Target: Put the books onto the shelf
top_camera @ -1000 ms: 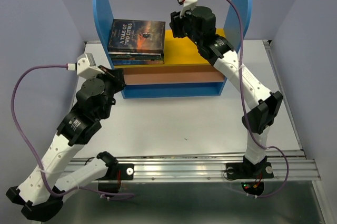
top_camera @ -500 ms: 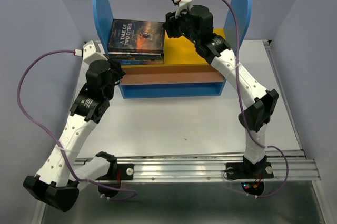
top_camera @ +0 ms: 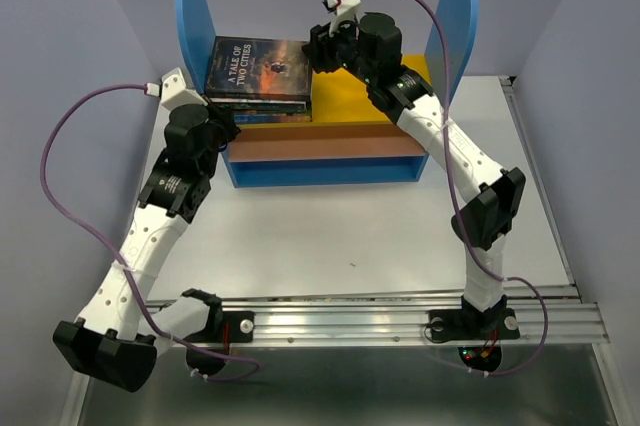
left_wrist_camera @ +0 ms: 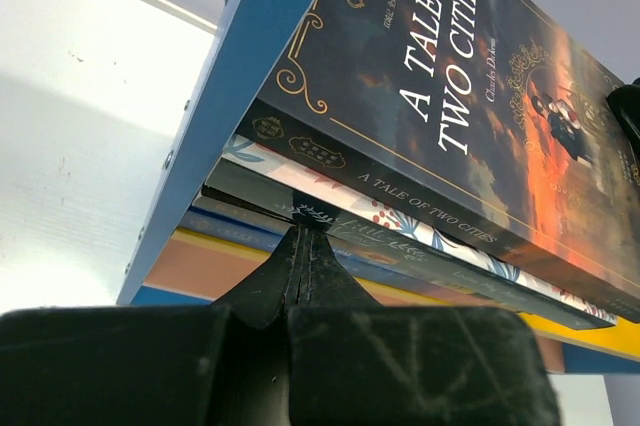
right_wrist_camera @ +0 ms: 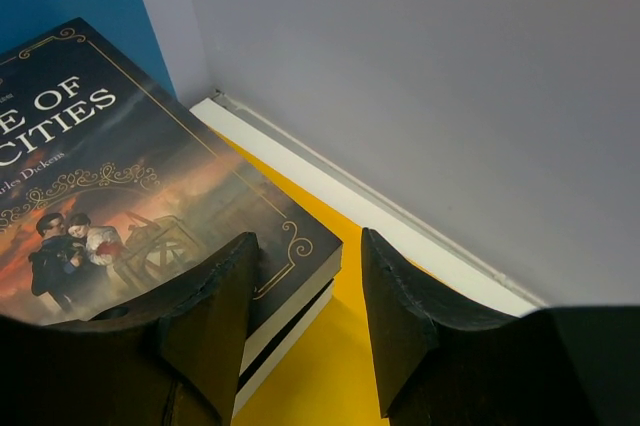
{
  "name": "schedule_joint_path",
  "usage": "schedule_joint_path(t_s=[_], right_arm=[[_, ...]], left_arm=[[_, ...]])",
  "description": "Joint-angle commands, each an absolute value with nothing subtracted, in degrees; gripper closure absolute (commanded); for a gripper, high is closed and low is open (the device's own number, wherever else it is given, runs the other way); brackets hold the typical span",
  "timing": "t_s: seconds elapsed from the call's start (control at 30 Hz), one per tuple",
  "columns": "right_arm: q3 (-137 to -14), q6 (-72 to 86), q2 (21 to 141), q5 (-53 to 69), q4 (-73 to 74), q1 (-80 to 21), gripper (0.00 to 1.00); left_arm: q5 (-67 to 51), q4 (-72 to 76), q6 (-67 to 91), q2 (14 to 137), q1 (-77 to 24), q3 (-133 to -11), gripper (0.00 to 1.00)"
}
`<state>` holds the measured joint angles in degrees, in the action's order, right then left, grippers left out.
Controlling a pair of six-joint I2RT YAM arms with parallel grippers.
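Books (top_camera: 259, 71) already sit stacked on the shelf (top_camera: 450, 26), so you seem to be tidying: left gripper (left_wrist_camera: 300, 236) closed at their front edge, right gripper (right_wrist_camera: 307, 246) half-open and empty at their right corner, next push them square.

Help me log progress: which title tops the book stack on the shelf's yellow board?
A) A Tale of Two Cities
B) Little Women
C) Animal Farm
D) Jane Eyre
A: the cover topping the book stack on the yellow board reads A Tale of Two Cities.
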<state>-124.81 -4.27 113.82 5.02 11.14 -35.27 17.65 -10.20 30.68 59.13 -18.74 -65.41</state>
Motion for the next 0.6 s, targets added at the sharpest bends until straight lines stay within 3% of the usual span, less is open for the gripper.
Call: schedule_joint_path(t_s=[0.0, 0.27, 0.57], right_arm=[[-124.3, -4.7, 112.2, 6.1, 6.1, -35.3, 0.48], [-123.0, -4.7, 110.7, 4.0, 4.4, -35.3, 0.42], [-122.2, -2.7, 109.5, -11.0, 2.5, -35.3, 0.35]], left_arm=[[16.4, -6.2, 29.2, 60.0, -17.8, -68.4, 1.00], [16.0, -5.5, 29.2, 61.3, -17.1, -69.7, 1.00], [12.9, -6.2, 31.3, 56.3, -17.1, -65.4, 1.00]])
